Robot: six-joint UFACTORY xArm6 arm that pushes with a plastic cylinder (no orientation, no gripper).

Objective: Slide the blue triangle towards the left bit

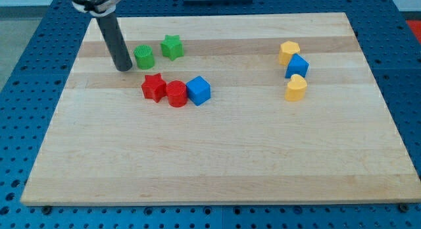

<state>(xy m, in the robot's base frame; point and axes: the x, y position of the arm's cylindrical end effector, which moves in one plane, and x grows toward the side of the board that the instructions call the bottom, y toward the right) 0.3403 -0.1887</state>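
Observation:
A blue block (pixel 297 66), the one that may be the triangle, sits at the view's right between a yellow hexagon-like block (pixel 289 52) above it and a rounded yellow block (pixel 296 88) below it, touching or nearly touching both. A blue cube (pixel 198 90) lies left of centre, against a red cylinder (pixel 176 94). My tip (pixel 123 69) rests on the board at the upper left, just left of a green cylinder (pixel 144 56), far from both blue blocks.
A green star (pixel 172 47) lies right of the green cylinder. A red star (pixel 154 87) touches the red cylinder's left side. The wooden board (pixel 217 163) lies on a blue perforated table.

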